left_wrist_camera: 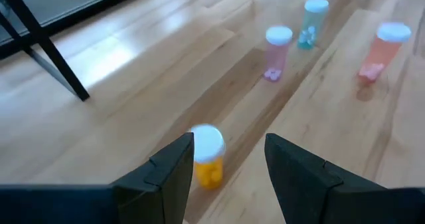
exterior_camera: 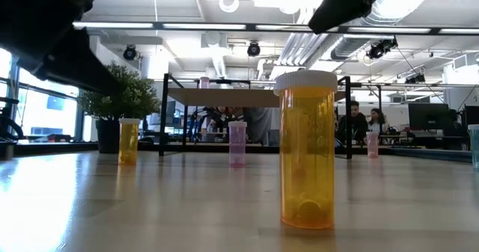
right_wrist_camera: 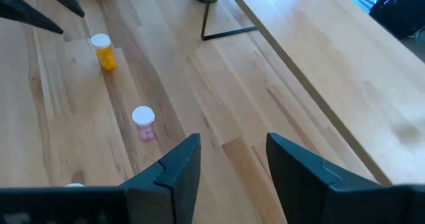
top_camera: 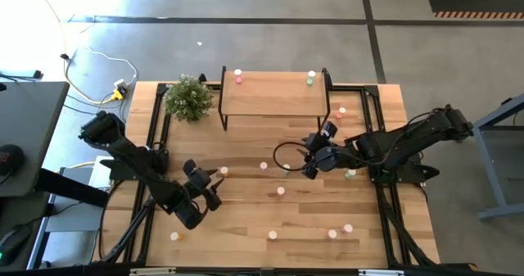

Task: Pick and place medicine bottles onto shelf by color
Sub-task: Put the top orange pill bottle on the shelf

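The shelf [top_camera: 270,96], a light-wood board on black legs, stands at the table's far side with a pink bottle [top_camera: 238,78] and a green bottle [top_camera: 311,79] on top. My left gripper [top_camera: 214,180] [left_wrist_camera: 229,147] is open, low over the table's left half. An orange bottle [left_wrist_camera: 207,156] [top_camera: 223,171] stands upright just beyond its fingertips, untouched. My right gripper [top_camera: 309,168] [right_wrist_camera: 232,151] is open and holds nothing, raised in front of the shelf. A pink bottle [right_wrist_camera: 143,123] [top_camera: 264,166] stands on the table ahead of it.
More bottles stand about the table: pink [top_camera: 281,192], green [top_camera: 350,174], orange [top_camera: 174,237], and several near the front edge [top_camera: 332,234]. A potted plant [top_camera: 189,97] sits left of the shelf. In the low view a large orange bottle [exterior_camera: 307,151] stands close.
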`<action>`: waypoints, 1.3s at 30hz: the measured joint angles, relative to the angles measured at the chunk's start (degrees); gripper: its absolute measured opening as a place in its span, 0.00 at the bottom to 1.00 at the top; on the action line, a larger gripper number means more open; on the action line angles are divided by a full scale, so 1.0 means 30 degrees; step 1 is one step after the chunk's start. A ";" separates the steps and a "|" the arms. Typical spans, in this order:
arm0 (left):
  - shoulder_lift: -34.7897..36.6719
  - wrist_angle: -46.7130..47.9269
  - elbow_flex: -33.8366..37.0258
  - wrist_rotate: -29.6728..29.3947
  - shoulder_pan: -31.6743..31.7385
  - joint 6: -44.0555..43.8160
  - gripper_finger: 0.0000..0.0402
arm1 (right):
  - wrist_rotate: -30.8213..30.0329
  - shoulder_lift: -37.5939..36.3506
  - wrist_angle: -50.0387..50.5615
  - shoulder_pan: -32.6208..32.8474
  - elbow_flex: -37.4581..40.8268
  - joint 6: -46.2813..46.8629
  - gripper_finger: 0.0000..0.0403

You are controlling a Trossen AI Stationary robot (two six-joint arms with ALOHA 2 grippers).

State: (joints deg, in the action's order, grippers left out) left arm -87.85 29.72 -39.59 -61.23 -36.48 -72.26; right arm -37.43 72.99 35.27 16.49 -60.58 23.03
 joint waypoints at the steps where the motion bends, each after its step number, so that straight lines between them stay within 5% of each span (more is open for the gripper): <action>1: -0.0348 0.0017 0.0000 0.0002 -0.0089 -0.0320 0.43 | 0.0005 0.0000 0.0001 0.0000 0.0000 -0.0121 0.40; 17: -0.5270 -0.0222 0.0000 -0.2040 -0.0090 -0.5723 0.43 | -0.0168 0.0000 -0.0003 0.0000 0.0000 -0.0200 0.40; 39: -0.6099 -0.2896 -0.0007 -0.3083 0.1804 -0.4194 0.43 | -0.0175 0.0000 -0.0119 0.0000 0.0000 -0.0180 0.40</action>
State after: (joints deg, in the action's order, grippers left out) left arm -106.15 21.04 -39.62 -70.48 -31.07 -84.84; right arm -37.95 72.99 34.92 16.49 -60.58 22.49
